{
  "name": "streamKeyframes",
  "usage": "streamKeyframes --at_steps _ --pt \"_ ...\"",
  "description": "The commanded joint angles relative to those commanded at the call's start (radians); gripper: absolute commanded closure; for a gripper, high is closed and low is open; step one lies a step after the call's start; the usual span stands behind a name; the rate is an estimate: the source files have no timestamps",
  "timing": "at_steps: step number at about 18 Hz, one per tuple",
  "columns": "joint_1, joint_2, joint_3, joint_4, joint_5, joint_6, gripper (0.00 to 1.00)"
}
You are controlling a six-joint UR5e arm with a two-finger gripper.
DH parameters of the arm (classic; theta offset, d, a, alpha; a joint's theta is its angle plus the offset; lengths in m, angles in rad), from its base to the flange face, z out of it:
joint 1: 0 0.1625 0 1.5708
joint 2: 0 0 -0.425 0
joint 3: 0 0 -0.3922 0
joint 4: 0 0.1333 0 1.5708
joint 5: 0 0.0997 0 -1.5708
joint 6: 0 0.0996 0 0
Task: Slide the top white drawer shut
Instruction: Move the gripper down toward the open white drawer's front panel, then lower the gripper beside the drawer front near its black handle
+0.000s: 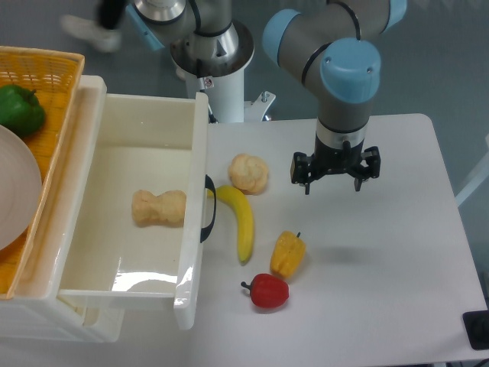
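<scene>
The top white drawer (197,153) stands pulled far out to the right from its white cabinet at the left of the table. Its front panel faces right and carries a black curved handle (209,208). A tan bread-like piece (159,207) lies inside it. My gripper (333,182) hangs above the table well to the right of the drawer front, pointing down. Its fingers are spread apart and hold nothing. It touches neither the drawer nor the handle.
A banana (243,222) lies right next to the handle, with a bread roll (249,173) beside it. A yellow pepper (288,254) and a red pepper (267,291) lie nearer the front. A yellow woven basket (53,69) with a green pepper (19,108) and a plate (14,191) sits on the cabinet.
</scene>
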Motion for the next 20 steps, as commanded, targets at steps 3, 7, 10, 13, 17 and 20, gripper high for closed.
streamKeyframes --at_steps 3,7,10,13,17,20 --pt "-0.023 -0.023 0.000 0.000 -0.003 -0.028 0.00" --pt "-0.060 -0.087 0.020 0.002 -0.028 -0.124 0.00" --pt "-0.075 -0.118 0.031 0.005 -0.099 -0.143 0.00" --pt "-0.075 -0.123 0.022 0.005 -0.133 -0.144 0.00" --pt "-0.086 -0.129 0.009 0.003 -0.187 -0.144 0.00" --pt "-0.107 -0.133 0.008 0.000 -0.198 -0.146 0.00"
